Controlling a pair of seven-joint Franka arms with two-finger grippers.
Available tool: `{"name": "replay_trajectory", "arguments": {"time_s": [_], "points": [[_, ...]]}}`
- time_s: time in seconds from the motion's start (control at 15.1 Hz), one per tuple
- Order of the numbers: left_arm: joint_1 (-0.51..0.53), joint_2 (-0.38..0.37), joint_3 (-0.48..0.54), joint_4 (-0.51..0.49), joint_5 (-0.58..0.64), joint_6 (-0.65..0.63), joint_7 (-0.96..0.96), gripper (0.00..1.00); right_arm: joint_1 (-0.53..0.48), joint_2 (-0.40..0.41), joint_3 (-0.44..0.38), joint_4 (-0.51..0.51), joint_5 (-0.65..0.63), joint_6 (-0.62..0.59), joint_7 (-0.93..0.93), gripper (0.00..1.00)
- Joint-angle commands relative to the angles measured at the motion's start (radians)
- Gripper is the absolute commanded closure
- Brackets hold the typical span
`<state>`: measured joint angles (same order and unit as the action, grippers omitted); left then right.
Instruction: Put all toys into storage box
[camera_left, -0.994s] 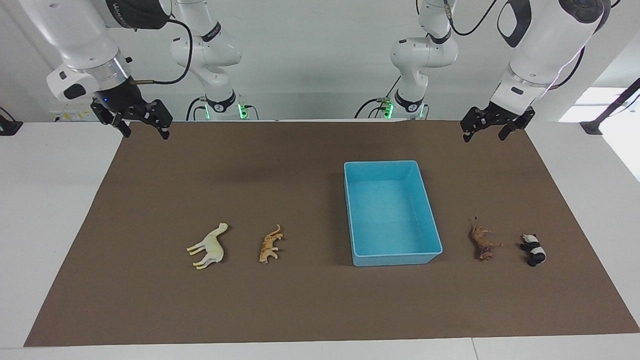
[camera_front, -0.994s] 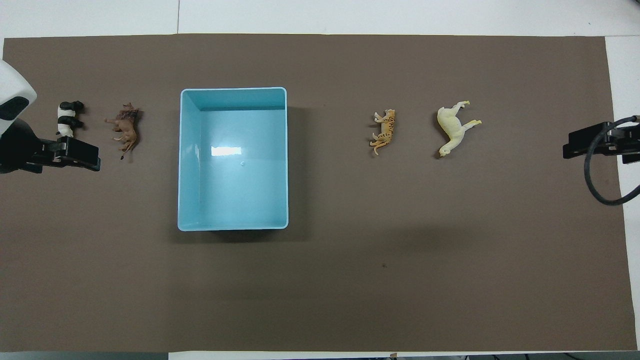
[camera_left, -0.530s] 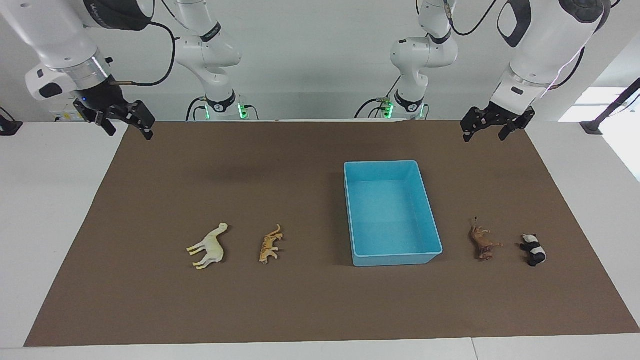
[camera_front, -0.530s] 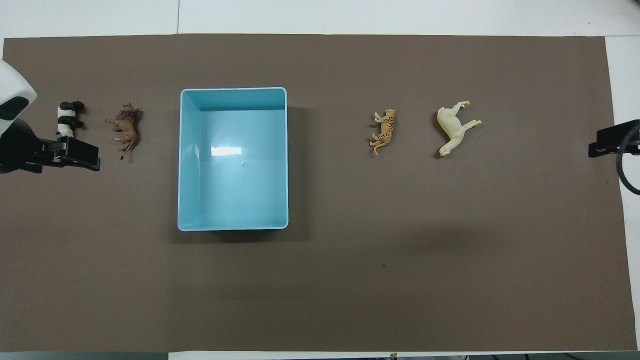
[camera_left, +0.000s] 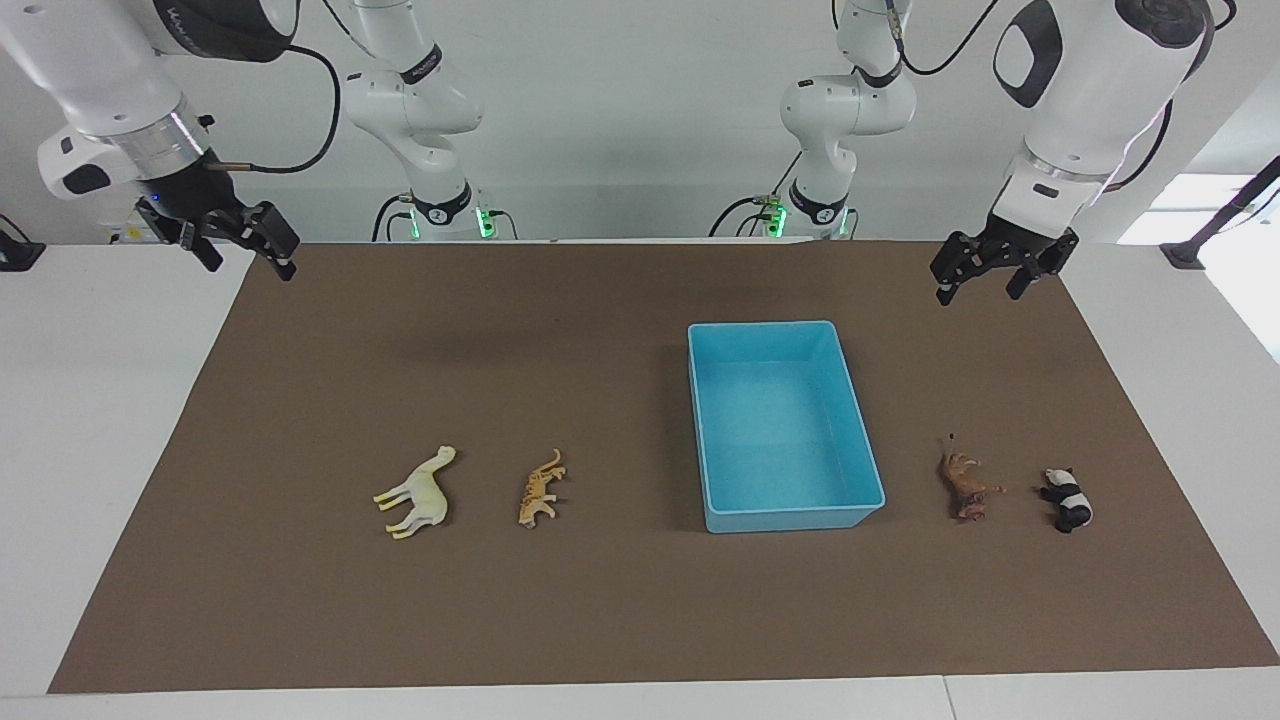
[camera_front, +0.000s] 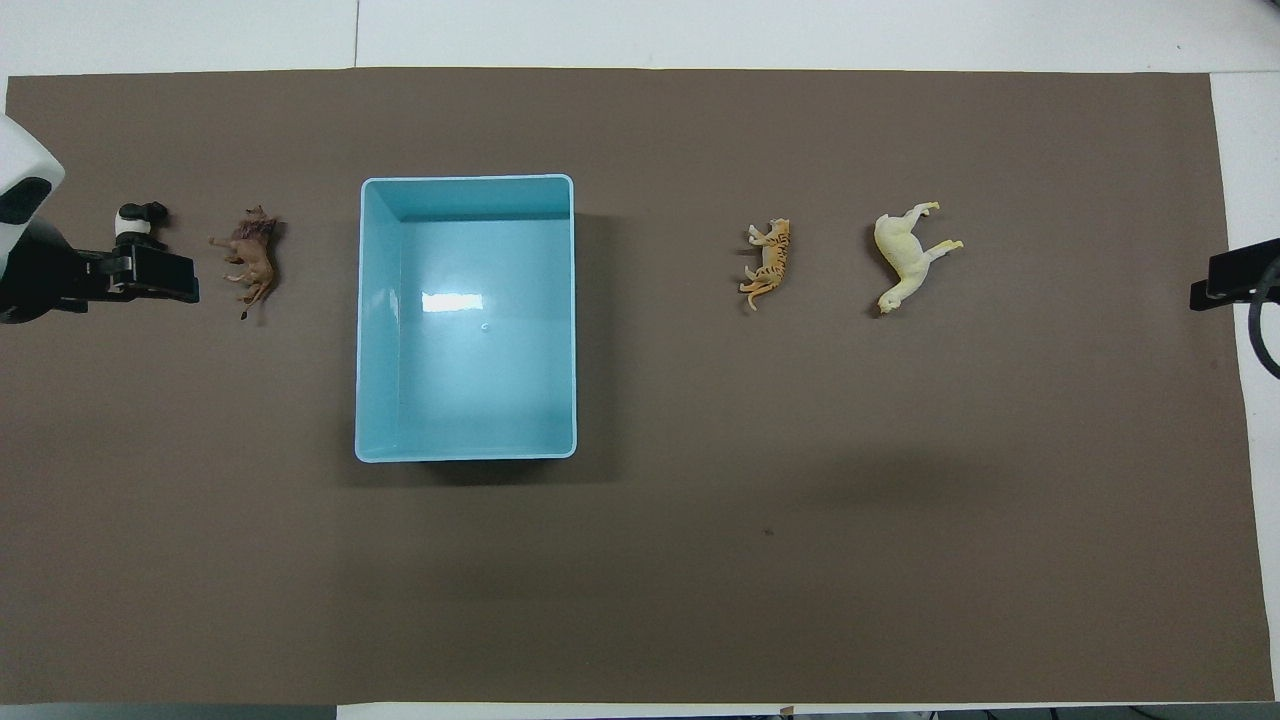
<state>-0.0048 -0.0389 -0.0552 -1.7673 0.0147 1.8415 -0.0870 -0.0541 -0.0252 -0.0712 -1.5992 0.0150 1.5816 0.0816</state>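
Toys lie outside the box. Left gripper and right gripper are held raised, fingers spread, nothing grasped.

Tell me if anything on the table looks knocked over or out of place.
All four toys lie on their sides on the mat: the horse, tiger, lion and panda. None is in the storage box yet. Both grippers, left and right, hang high and hold nothing.
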Motion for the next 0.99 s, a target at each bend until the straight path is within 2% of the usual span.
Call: {"name": "replay_trajectory", "arguments": {"time_s": [0.0,0.2,0.4,0.66,0.8,0.93], "points": [[0.075,-0.02,-0.006,-0.11,0.019,0.203,0.007,0.0,0.0,-0.01,0.008,-0.01,0.008,0.028,0.003,0.0],[0.094,0.115,-0.005,-0.103,0.076,0.396,0.039,0.0,0.023,-0.007,0.019,-0.03,0.008,0.125,0.003,0.0],[0.108,0.259,-0.006,-0.1,0.08,0.583,0.032,0.0,0.052,0.022,0.019,-0.047,0.008,0.155,0.004,0.0],[0.109,0.341,-0.006,-0.103,0.082,0.631,0.039,0.0,0.062,0.06,0.021,-0.103,0.013,0.228,-0.006,0.0],[0.103,0.396,-0.005,-0.103,0.129,0.65,0.038,0.0,0.06,0.12,0.019,-0.11,0.013,0.274,-0.124,0.0],[0.105,0.418,-0.006,-0.11,0.169,0.662,0.038,0.0,0.066,0.178,0.021,-0.113,0.01,0.348,-0.169,0.0]]}}
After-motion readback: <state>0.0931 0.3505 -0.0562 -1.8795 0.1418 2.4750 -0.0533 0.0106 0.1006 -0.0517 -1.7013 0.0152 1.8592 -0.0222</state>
